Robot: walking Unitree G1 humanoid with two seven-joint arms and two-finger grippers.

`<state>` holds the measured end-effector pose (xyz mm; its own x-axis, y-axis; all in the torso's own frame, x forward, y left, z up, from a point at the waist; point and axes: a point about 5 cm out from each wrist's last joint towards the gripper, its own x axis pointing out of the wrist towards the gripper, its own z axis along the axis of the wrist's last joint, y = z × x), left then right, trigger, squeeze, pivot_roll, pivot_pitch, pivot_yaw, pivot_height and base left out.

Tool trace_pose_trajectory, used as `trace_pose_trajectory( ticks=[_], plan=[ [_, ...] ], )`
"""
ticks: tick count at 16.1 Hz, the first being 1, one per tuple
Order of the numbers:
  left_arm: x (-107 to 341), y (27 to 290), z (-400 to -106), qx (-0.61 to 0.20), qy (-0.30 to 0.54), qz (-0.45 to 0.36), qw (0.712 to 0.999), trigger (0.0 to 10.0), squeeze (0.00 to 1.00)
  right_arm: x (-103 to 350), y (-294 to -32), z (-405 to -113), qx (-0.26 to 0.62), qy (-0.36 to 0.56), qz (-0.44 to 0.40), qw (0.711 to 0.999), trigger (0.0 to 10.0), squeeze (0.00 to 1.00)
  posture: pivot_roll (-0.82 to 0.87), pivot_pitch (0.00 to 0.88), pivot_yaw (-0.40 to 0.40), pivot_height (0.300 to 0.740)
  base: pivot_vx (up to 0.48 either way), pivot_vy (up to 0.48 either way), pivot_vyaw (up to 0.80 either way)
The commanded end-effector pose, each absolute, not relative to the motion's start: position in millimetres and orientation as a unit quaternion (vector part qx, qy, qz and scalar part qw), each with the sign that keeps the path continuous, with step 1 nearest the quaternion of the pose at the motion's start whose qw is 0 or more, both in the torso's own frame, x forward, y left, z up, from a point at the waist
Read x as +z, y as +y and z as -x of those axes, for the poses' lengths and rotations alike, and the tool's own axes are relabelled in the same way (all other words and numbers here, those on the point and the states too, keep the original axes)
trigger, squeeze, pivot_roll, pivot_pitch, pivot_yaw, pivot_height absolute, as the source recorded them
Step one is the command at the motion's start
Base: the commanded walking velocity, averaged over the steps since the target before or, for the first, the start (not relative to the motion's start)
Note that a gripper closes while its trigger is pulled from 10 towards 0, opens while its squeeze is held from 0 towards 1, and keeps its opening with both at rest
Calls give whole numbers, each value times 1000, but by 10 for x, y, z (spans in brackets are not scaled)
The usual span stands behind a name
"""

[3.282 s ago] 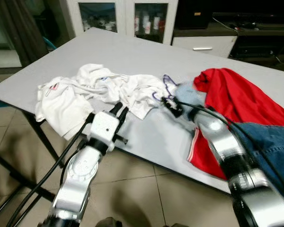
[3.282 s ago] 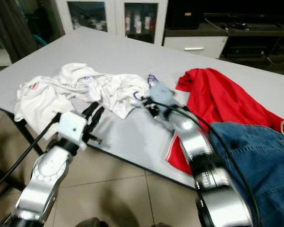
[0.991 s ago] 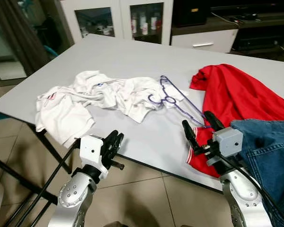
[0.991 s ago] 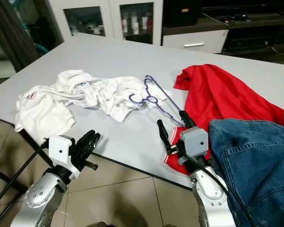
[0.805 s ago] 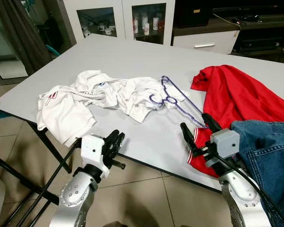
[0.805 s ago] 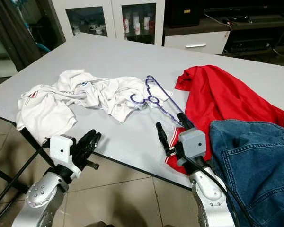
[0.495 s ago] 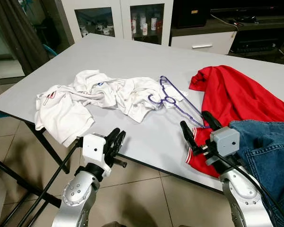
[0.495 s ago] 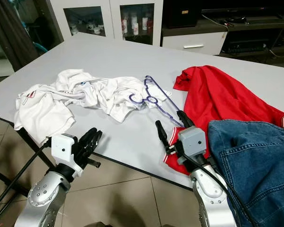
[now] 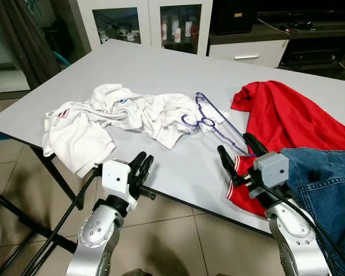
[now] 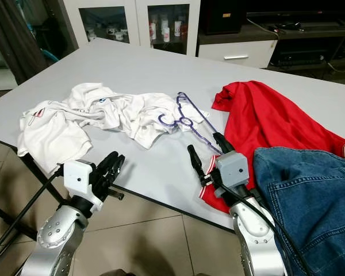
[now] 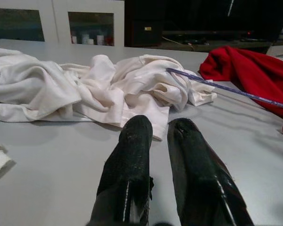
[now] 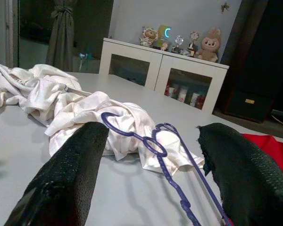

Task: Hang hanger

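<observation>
While propped on the clothes above the grey table (image 9: 161, 63), with its hook end resting on the right edge of the crumpled white shirts (image 9: 118, 115) and its far arm running toward the red shirt (image 9: 287, 118), purple hanger (image 9: 210, 122) untouched by either arm. Right gripper (image 9: 236, 154) raised over the near table edge, just near of the hanger, fingers spread wide and holding nothing; one finger above the red cloth. Left gripper (image 9: 141, 167) raised over the near edge, near of the white shirts, fingers (image 11: 132, 165) pressed almost together with a thin gap between, holding nothing. Blue jeans (image 9: 328, 184) heaped at the near right, overlapping the red shirt. White cabinet with glass doors (image 9: 149, 23) beyond the far side of the table.
</observation>
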<state>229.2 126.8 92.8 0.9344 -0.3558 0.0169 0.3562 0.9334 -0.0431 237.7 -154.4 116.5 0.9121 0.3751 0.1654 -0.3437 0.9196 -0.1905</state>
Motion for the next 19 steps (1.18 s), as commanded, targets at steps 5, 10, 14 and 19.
trace_pose_trajectory(
  ticks=[5, 10, 14, 19],
  plan=[
    [954, 1282, -2331, -187, -11, 8, 982, 10000, 0, 1166, -1533, -2408, 183, -106, 78, 974, 10000, 0, -40, 0, 54, 740, 0, 0, 0],
    [985, 1284, -2330, -193, -20, -12, 981, 10000, 0, 1210, -1513, -2490, 185, -111, 84, 973, 10000, 0, -33, 0, 53, 740, 0, 0, 0],
    [1047, 1293, -2372, -189, -34, -19, 981, 10000, 0, 1278, -1423, -2730, 212, -96, 107, 967, 10000, 0, -29, 0, 44, 740, 0, 0, 0],
    [1038, 1259, -2348, -181, -38, -15, 983, 10000, 0, 1318, -1278, -3028, 244, -81, 141, 956, 10000, 0, -10, 0, 20, 740, 0, 0, 0]
  ],
)
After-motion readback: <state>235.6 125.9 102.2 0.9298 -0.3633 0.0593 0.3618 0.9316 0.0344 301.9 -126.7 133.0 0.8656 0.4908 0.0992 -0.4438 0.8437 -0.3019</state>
